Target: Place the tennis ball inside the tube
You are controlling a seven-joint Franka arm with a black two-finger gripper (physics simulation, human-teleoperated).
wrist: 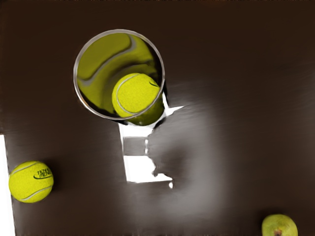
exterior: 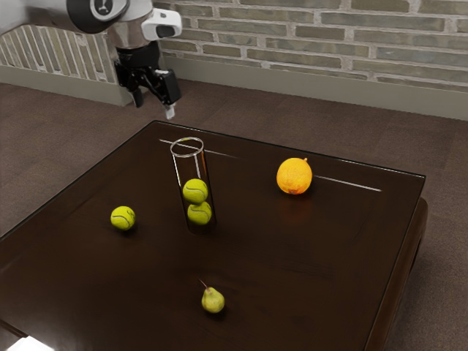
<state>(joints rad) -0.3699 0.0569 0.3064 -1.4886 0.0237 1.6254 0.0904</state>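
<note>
Tennis ball (exterior: 123, 218) (the loose one) sits on the dark surface (exterior: 292, 256), outside the tube (exterior: 191, 168), apart from it on the ext. view's left. Tube's clear & upright, w/ 2 more balls stacked inside: upper ball (exterior: 195, 191) directly on the lower ball (exterior: 199, 213). Claw (exterior: 154, 109) is wide, fingers apart, nothing btwn them; it's up in the air, higher than the tube's rim. Wrist view looks down into the tube's round mouth, loose ball off to one side w/ dark print on its felt. Orange fruit (exterior: 294, 176) is on the ext. view's right of the tube; pear (exterior: 213, 300), stem up, sits nr the camera, well apart from both.
</note>
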